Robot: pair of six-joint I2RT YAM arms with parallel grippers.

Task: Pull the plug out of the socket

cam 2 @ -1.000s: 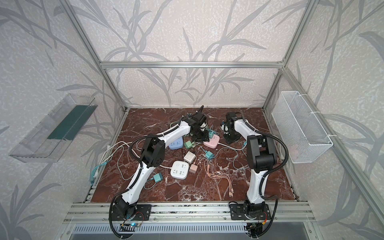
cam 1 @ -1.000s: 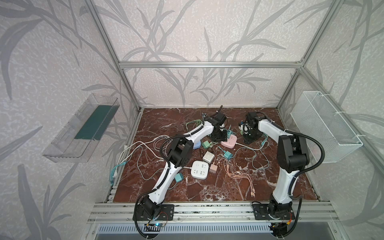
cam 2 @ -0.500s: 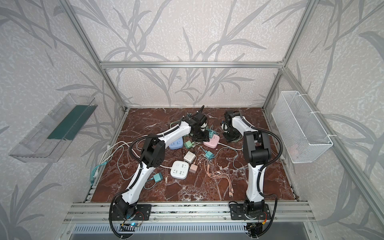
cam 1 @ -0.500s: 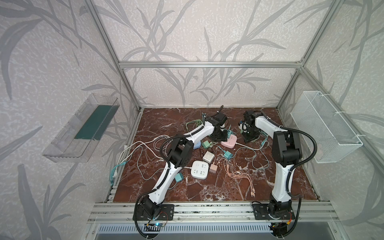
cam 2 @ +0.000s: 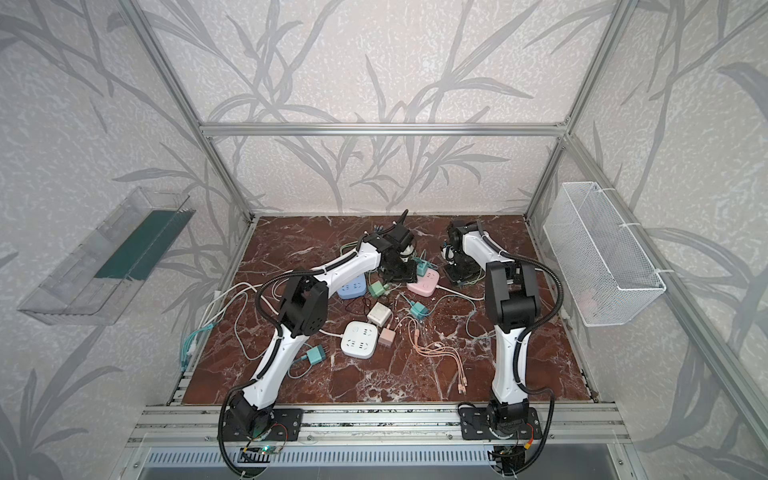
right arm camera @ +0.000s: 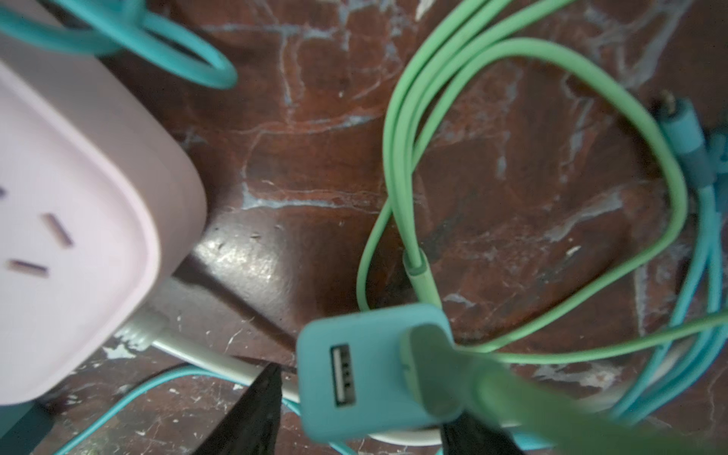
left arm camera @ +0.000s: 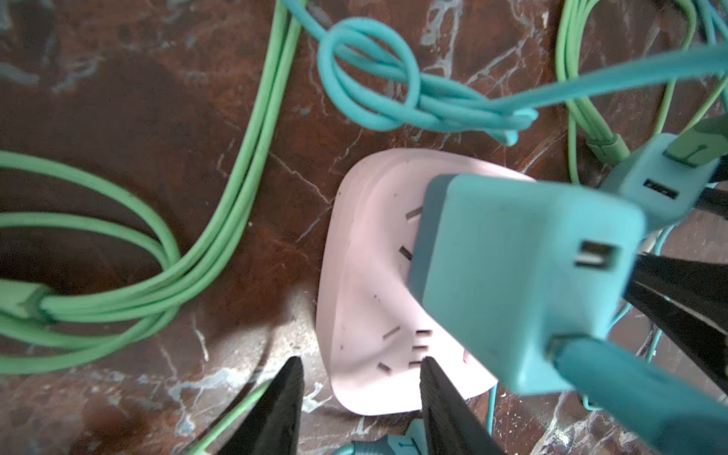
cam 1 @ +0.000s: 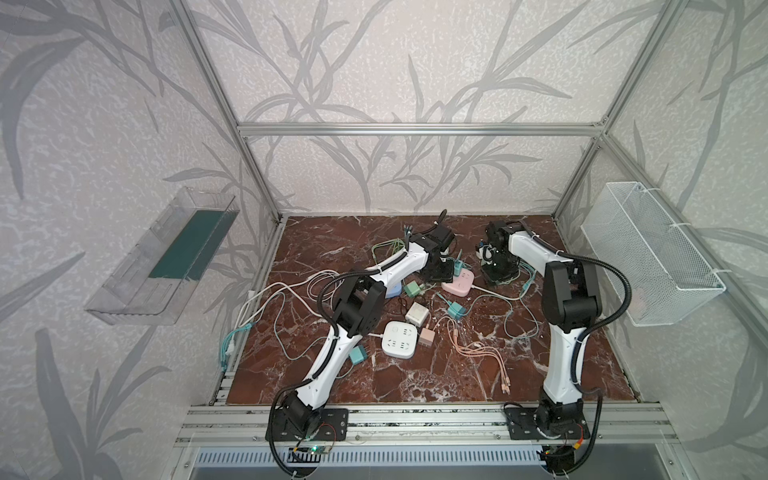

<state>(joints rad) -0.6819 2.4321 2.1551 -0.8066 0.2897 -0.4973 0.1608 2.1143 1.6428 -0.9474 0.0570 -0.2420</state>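
Two teal plugs noted. One plug [left arm camera: 520, 283] is seated in the pink socket [cam 1: 457, 286], near the middle of the frame in both top views, so the task is judged incomplete for it. A loose plug [right arm camera: 366, 370] with a green cable [right arm camera: 532, 51] attached is clear of the socket. It sits between the fingers of the right gripper [right arm camera: 360, 398], which stand apart with a slim gap on one side, not clamped. The left gripper [left arm camera: 361, 358] has its fingers apart astride a socket corner, gripping nothing.

Risks:
- With the socket unpinned, a pull on the seated plug would likely drag the socket along.
- A teal cable [left arm camera: 394, 90] knotted beside the socket could snag.
- The loose plug may drop and tug its cable.
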